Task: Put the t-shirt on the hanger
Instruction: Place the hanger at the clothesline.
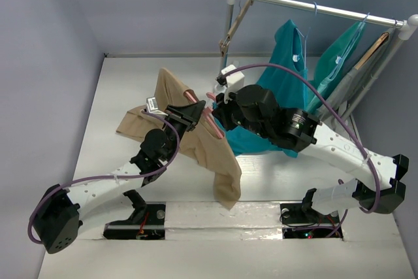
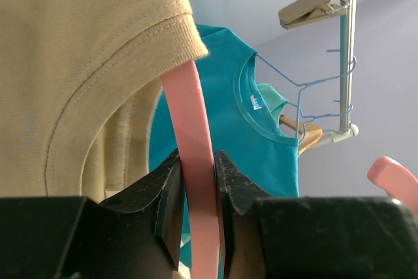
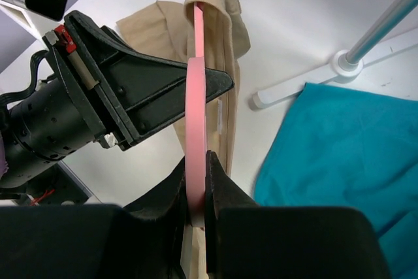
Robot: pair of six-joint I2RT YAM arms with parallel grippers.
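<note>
The left end effector (image 2: 197,164) is clenched on the pink hanger (image 2: 188,106), its jaws pressing both sides of the bar. The right end effector (image 3: 196,164) grasps the same hanger just to the right of it. The tan t-shirt (image 2: 85,63) drapes over the hanger just beyond the left fingertips, with loose fabric on the surface (image 1: 124,76).

The t-shirt (image 1: 219,168) is showing plain tan with matching stitching; the hanger (image 2: 192,115) is showing solid pink. Two shirts (image 2: 261,142) are showing teal, their wire hangers (image 2: 305,85) pale blue. The table (image 1: 124,86) is appearing white, the walls (image 1: 46,63) lavender-grey, the arms (image 1: 108,186) white and black, the cables (image 1: 274,65) purple.
</note>
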